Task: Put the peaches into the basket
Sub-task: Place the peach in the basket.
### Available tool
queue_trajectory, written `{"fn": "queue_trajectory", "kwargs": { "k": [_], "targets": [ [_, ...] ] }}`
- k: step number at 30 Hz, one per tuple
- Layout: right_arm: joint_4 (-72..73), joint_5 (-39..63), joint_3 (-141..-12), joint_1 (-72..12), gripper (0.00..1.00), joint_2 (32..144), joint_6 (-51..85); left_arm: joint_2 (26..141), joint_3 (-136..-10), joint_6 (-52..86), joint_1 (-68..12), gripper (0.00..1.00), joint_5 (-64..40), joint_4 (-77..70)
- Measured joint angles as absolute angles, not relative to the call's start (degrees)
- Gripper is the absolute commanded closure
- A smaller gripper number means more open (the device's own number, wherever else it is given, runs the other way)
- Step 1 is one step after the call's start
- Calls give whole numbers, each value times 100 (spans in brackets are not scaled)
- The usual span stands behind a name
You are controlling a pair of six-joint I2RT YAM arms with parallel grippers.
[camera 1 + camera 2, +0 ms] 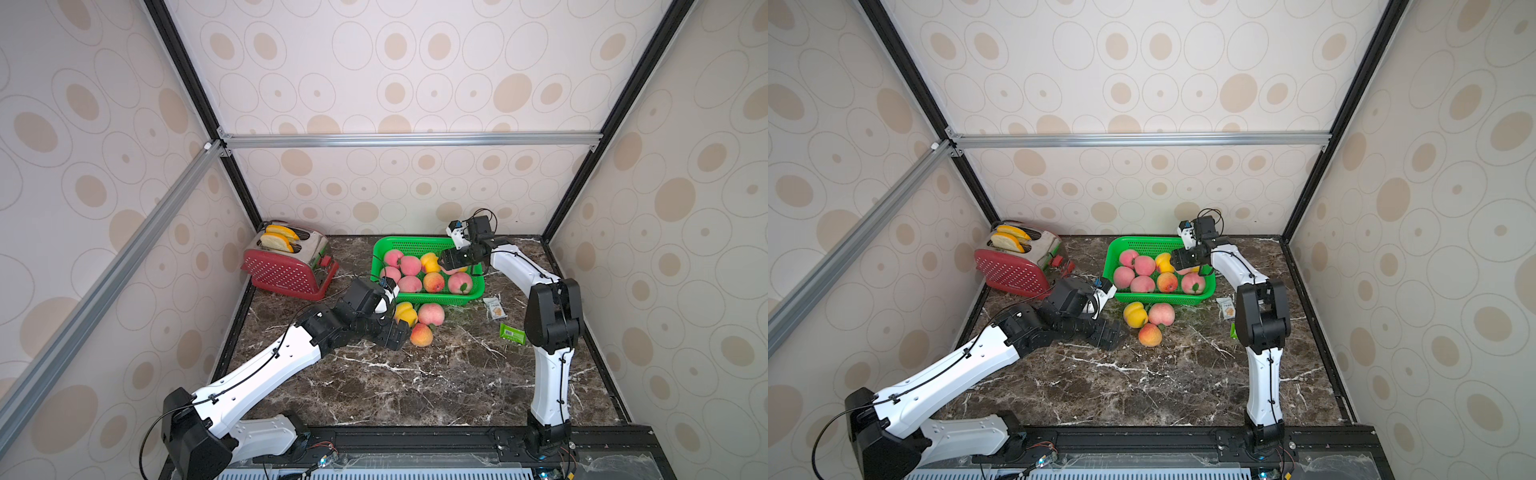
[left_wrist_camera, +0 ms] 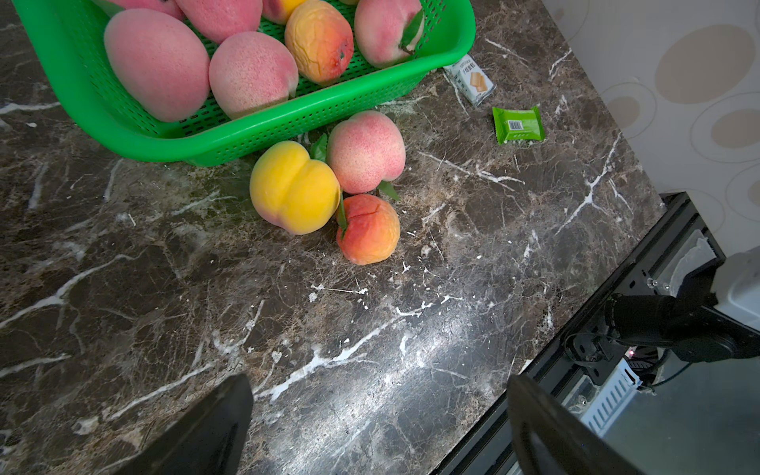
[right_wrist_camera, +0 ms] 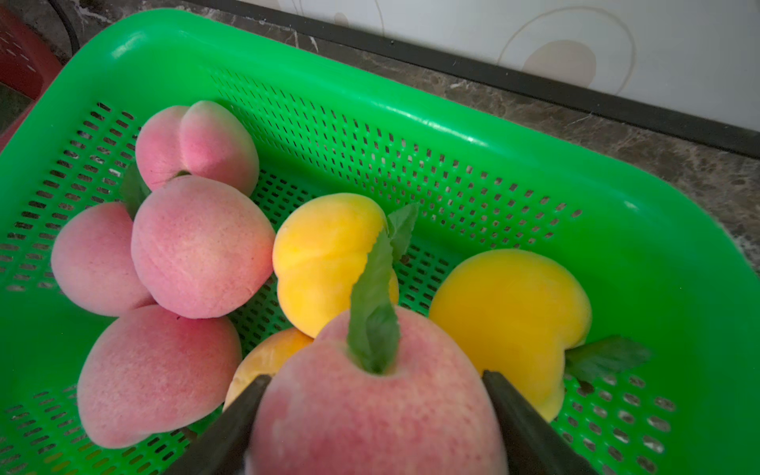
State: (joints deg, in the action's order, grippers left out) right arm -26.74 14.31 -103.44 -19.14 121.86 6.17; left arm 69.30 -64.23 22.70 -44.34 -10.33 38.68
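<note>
Hanging over the green basket (image 1: 432, 298) in a top view, the right gripper (image 1: 452, 266) carries fruit. From the left wrist, the left gripper (image 2: 378, 432) gapes wide and empty near three loose peaches (image 2: 294, 187) on the marble table (image 2: 370, 329), just beside the basket. From the right wrist, the right gripper's jaws clamp a pink peach (image 3: 370, 423) above others lying inside.

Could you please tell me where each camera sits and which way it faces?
Top views: high above the robot's edge of the table, looking down and forward; left arm and right arm show.
Left wrist: low over the table, facing three loose peaches and the basket; the open left gripper shows.
Right wrist: above the basket, looking in; the right gripper clamps a pink peach.
Shared: both wrist views show pink peaches inside the basket.
</note>
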Motion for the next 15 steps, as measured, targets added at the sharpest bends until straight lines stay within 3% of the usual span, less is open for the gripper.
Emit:
{"fn": "queue_trajectory", "kwargs": {
  "k": [15],
  "targets": [
    [-2768,1321,-10429,-1909,43,12274,548,6910,-6423,2270,-4431,1,-1024,3861]
  ]
}}
